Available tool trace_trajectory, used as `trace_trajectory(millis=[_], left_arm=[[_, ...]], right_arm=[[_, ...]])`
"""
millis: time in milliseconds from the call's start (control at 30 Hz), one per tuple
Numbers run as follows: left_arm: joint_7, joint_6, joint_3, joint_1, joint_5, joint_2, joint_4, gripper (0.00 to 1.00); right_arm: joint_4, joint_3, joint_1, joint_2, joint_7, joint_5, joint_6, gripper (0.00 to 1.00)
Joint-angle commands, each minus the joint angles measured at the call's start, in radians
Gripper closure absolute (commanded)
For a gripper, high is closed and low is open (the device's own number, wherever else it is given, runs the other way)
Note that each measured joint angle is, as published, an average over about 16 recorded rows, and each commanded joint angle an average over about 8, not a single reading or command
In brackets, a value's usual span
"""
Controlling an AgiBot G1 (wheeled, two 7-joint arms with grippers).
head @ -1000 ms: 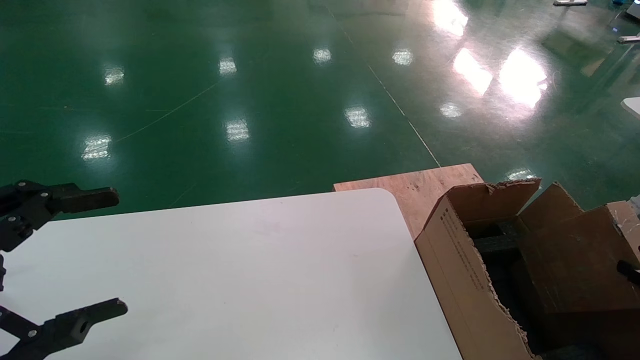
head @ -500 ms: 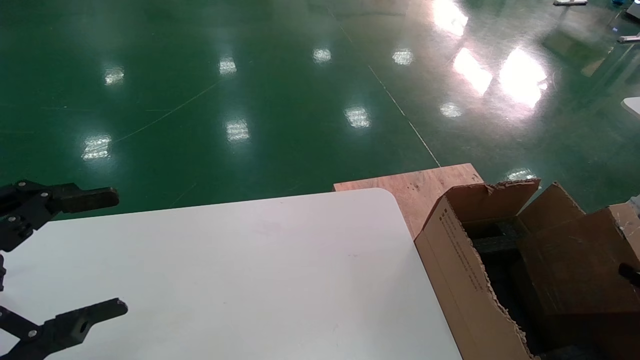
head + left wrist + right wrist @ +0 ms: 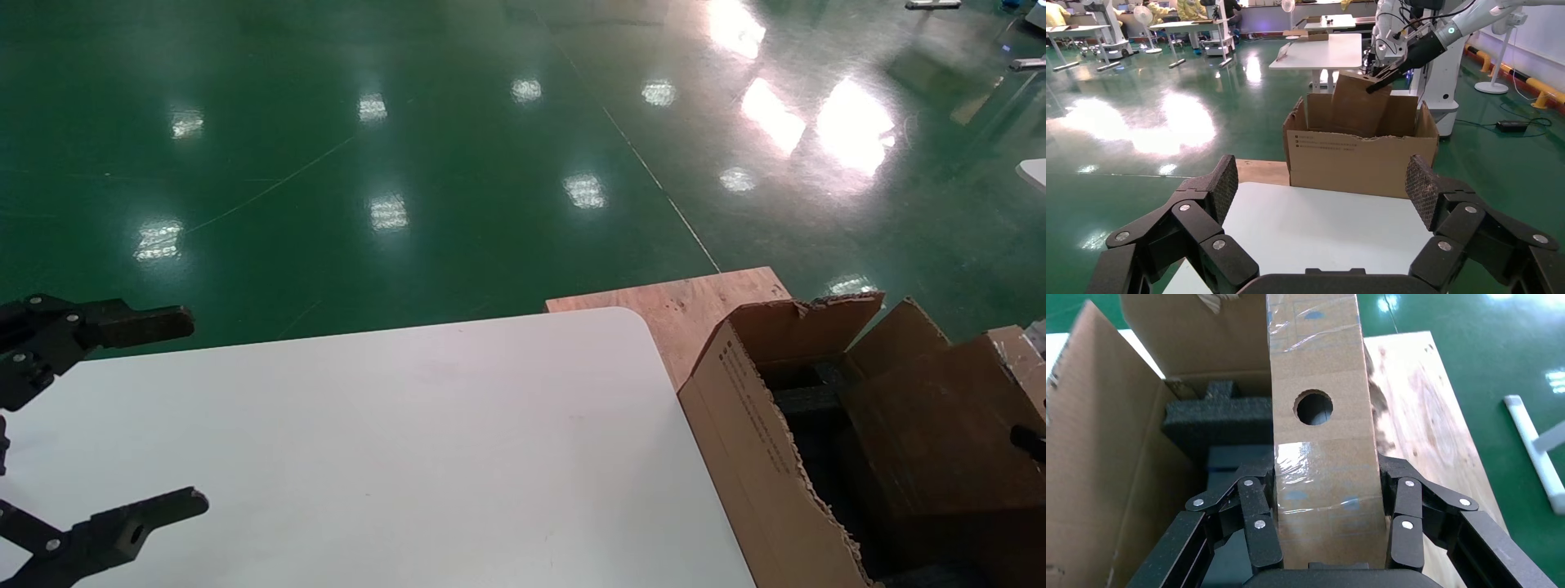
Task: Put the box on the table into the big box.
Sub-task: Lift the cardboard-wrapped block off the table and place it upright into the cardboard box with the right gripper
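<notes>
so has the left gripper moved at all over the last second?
No. The left gripper sits open over the table's left end in the head view, its upper finger at the same spot against the table's far edge.

The brown box (image 3: 1322, 453) with a round hole stands tilted over the open, foam-lined big box (image 3: 760, 445) beside the white table (image 3: 392, 457).

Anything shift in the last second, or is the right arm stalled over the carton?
The small brown box with the round hole, clamped in the right gripper, has risen slightly and drifted left inside the large torn cardboard carton. The left gripper stays open over the white tabletop; the carton hasn't moved.
</notes>
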Motion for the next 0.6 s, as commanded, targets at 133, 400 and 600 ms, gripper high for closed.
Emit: trace_trajectory(millis=[133,400,600], left_arm=[[0.000,0.000,0.000,0.000,0.000,0.000,0.000,0.00],[0.000,0.000,0.000,0.000,0.000,0.000,0.000,0.00],[0.000,0.000,0.000,0.000,0.000,0.000,0.000,0.00]], right_arm=[[0.016,0.033,-0.050,0.010,0.012,-0.002,0.008,1.00],[0.087,0.109,-0.149,0.035,0.060,-0.010,0.045,1.00],[0.157,0.205,-0.253,0.065,0.096,-0.022,0.078,1.00]])
